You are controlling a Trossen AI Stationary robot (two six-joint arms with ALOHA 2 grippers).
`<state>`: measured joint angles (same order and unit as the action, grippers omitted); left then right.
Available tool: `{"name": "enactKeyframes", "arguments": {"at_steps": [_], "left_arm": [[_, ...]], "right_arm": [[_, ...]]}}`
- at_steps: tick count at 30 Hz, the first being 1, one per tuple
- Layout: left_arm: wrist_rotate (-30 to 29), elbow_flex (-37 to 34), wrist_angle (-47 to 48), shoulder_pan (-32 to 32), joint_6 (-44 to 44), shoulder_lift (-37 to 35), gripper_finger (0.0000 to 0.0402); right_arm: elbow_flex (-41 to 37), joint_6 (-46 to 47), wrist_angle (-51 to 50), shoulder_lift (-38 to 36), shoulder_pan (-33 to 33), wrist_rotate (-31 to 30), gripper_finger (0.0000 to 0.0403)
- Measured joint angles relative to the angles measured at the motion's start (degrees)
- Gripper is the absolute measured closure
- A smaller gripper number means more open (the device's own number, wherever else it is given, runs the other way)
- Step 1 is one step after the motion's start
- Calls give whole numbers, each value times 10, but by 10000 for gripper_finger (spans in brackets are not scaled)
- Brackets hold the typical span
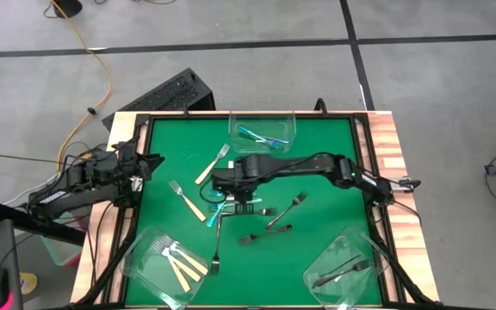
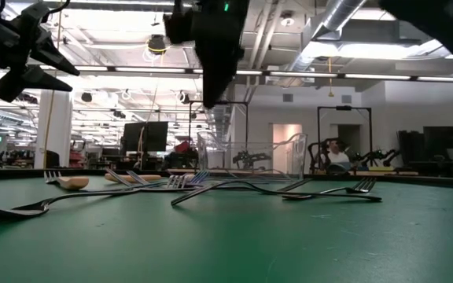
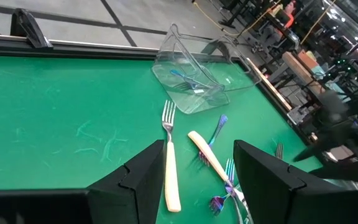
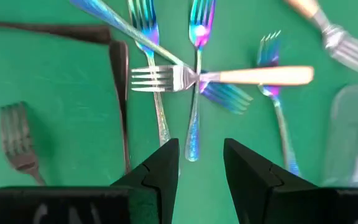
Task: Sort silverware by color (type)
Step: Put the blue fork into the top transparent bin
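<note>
Robotics lab / open-plan industrial workspace. Evidence: exposed silver ceiling ducts (image 2: 344, 16) w/ strip lighting; grey concrete floor (image 1: 420, 77) marked w/ dark lines; yellow cable (image 1: 102, 73) trailing across it; black box-like case beside the green-topped, wood-edged test table (image 1: 317, 164); similar rigs and monitors in the room behind.
</note>
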<state>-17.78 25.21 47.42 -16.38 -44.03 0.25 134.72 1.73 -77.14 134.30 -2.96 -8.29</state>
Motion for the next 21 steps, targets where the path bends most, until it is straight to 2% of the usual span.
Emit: {"name": "enactKeyframes", "arguments": {"at_steps": [5, 11, 21], "left_arm": [[6, 0, 3, 0, 0, 0, 226], [6, 0, 19, 0, 0, 0, 226], [5, 0, 19, 0, 0, 0, 226]], "right_arm": [[0, 7, 13, 44, 17, 68, 258], [-7, 13, 24, 56, 29, 69, 258], [-43, -7, 67, 49, 35, 106, 258]]}}
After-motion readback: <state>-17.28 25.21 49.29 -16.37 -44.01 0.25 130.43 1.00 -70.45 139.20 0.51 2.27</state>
